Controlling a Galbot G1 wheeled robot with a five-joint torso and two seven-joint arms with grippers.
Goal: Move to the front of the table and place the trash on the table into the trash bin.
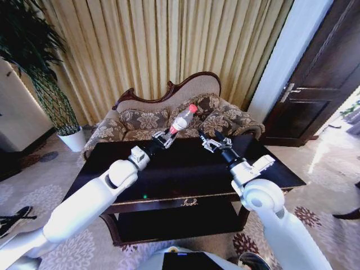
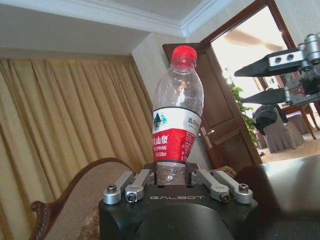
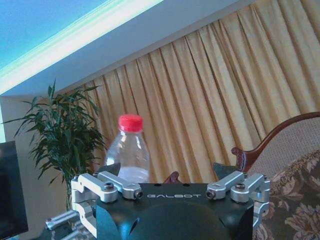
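Note:
The trash in view is a clear plastic bottle (image 1: 181, 119) with a red cap and a red label. It is held tilted in the air over the far edge of the dark table (image 1: 185, 169). My left gripper (image 1: 166, 136) is shut on the bottle's base. In the left wrist view the bottle (image 2: 176, 120) stands up from the gripper (image 2: 172, 175). My right gripper (image 1: 211, 142) hovers open over the table, just right of the bottle and apart from it. In the right wrist view the bottle (image 3: 128, 150) shows beyond the open right gripper (image 3: 167, 172). The trash bin is partly in view at the bottom edge of the head view, right of the middle.
A patterned sofa (image 1: 140, 119) stands right behind the table, with gold curtains (image 1: 169, 39) behind it. A potted plant (image 1: 67, 132) is at the back left and a dark door (image 1: 320, 73) at the right. Patterned carpet surrounds the table.

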